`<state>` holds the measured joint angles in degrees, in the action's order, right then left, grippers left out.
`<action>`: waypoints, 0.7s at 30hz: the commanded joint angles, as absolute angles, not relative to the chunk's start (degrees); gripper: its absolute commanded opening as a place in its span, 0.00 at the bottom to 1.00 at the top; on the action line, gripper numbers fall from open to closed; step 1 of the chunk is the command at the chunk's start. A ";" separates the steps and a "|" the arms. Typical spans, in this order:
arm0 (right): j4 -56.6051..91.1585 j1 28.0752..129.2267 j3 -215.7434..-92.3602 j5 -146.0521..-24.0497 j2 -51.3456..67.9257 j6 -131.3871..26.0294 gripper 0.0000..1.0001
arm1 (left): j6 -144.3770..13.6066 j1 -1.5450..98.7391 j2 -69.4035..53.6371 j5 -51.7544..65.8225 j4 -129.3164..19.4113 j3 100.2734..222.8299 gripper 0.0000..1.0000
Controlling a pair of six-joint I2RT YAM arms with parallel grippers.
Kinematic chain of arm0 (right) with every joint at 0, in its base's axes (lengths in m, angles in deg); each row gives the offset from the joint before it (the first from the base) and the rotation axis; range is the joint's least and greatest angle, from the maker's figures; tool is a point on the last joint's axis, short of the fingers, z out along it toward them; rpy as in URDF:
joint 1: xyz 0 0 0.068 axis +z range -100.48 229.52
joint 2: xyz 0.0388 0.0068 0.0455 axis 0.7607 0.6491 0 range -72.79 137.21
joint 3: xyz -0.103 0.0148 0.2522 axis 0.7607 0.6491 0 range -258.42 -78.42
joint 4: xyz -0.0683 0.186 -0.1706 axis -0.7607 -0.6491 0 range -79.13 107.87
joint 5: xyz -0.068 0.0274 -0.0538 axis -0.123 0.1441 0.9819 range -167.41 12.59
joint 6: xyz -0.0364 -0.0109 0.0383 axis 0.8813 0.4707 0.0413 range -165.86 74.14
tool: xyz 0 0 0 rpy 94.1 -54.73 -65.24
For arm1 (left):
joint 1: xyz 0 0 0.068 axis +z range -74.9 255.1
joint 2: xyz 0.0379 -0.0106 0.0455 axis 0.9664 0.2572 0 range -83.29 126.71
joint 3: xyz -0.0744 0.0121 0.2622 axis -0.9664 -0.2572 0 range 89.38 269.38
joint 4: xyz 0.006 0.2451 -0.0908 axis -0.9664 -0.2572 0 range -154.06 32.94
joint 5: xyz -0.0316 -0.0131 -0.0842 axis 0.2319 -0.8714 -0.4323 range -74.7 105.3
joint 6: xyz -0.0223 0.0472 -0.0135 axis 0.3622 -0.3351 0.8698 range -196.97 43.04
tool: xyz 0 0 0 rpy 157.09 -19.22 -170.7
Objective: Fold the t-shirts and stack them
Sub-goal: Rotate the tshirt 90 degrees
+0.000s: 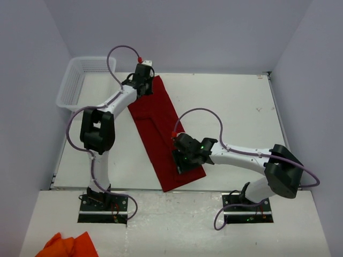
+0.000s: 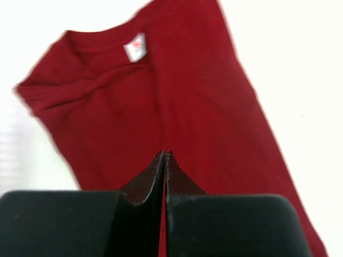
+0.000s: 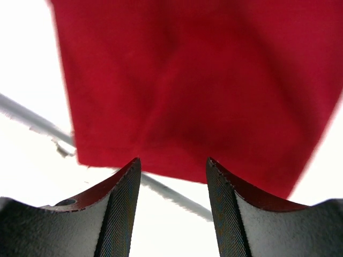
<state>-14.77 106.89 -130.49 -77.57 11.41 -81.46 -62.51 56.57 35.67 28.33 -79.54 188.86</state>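
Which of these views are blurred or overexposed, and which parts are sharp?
Top external: even light, no glare, everything sharp. Left wrist: table blown out to white, t-shirt and its neck label slightly soft, left gripper sharp. Right wrist: t-shirt edges blurred, table glaring white, right gripper sharp, pad texture crisp.

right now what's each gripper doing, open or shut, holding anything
left gripper: shut, nothing visibly pinched, above the t-shirt.
right gripper: open, empty, over the t-shirt's near end.
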 commanded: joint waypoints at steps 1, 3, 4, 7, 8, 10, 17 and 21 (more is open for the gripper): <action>-15.79 111.65 -134.40 -78.20 12.98 -83.21 0.53 | -60.97 55.76 36.76 23.65 -76.22 188.08 0.00; -16.31 113.06 -134.93 -77.76 13.86 -84.18 0.53 | -60.62 55.67 38.08 23.03 -76.04 188.35 0.00; -16.40 113.94 -135.37 -77.59 14.83 -84.45 0.53 | -60.70 55.67 39.48 22.86 -75.78 188.35 0.00; -16.67 114.91 -135.55 -77.50 15.80 -85.50 0.53 | -60.97 55.67 41.85 22.50 -75.25 188.35 0.00; -16.58 115.00 -135.46 -77.50 15.98 -86.11 0.53 | -61.06 55.67 42.39 22.42 -75.08 188.26 0.00; -16.06 115.35 -135.20 -77.50 16.59 -86.21 0.53 | -61.50 55.67 43.62 21.80 -74.72 188.26 0.00; -15.35 115.44 -135.37 -76.88 19.05 -86.47 0.52 | -62.73 55.67 45.47 20.31 -72.09 187.73 0.00; -15.44 115.44 -136.34 -76.97 21.07 -86.64 0.47 | -62.90 55.67 46.26 20.22 -71.56 187.82 0.00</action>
<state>-15.45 115.15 -133.97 -77.97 20.09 -85.55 -61.68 55.48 46.16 21.32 -75.03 187.73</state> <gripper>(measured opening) 0.486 0.002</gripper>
